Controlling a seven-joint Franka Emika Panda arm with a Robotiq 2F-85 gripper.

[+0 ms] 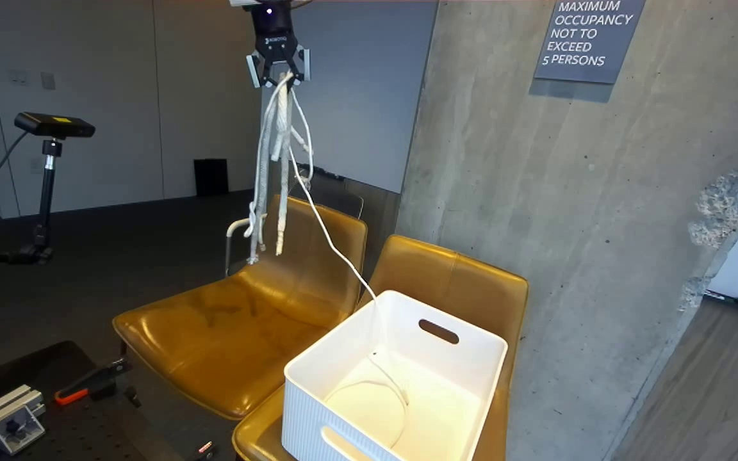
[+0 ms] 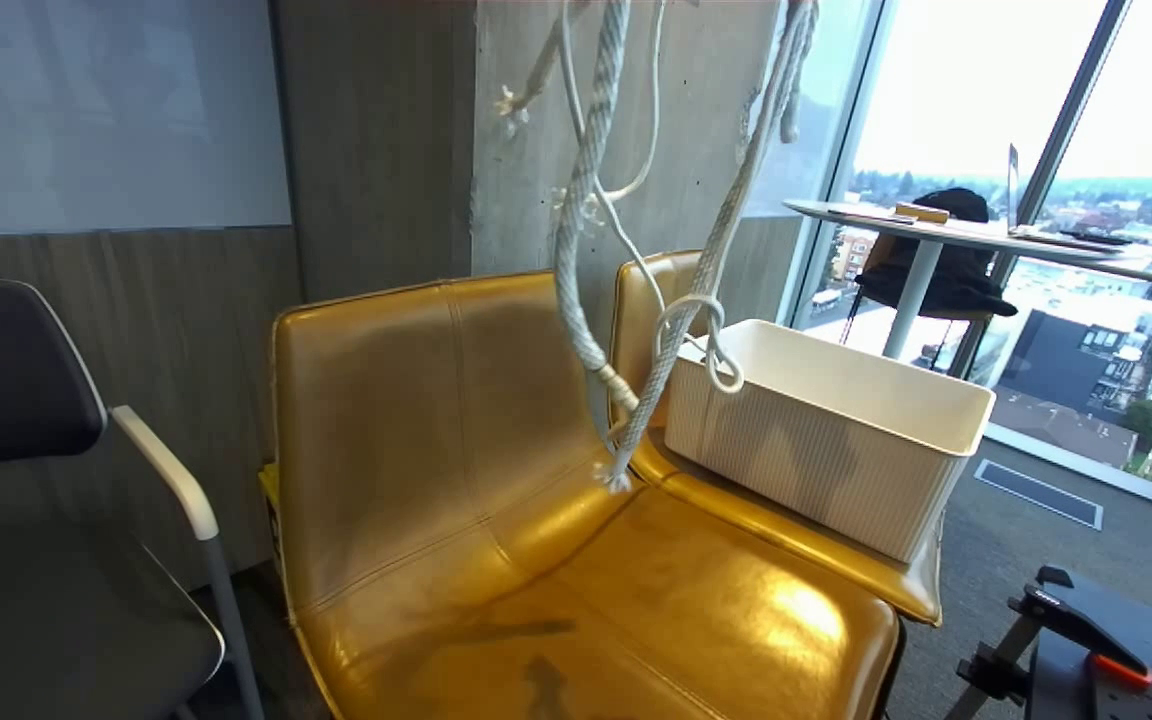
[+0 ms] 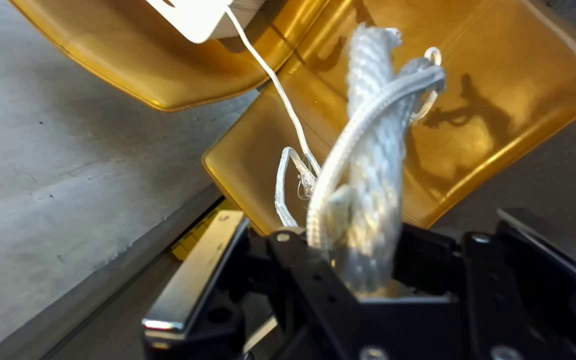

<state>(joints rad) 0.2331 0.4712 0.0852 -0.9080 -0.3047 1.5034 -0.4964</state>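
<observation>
In an exterior view, a sign [image 1: 588, 40] on the concrete wall [image 1: 484, 160] reads MAXIMUM OCCUPANCY NOT TO EXCEED 5 PERSONS, and ROBOTIQ can be made out on the gripper [image 1: 283, 77]. Its jaws are closed on a bundle of white ropes [image 1: 282, 121]; a thin cord [image 1: 331, 243] runs from these into a white bin [image 1: 308, 403] on a tan chair [image 1: 439, 259].

In an exterior view, the ropes hang in front of the neighbouring seat [image 2: 386, 430]; a mark on the clamp [image 2: 1081, 622] at the bench [image 2: 1136, 600] is too small to read.

In the wrist view, the ropes, partly blurred, sit between the jaws.
</observation>
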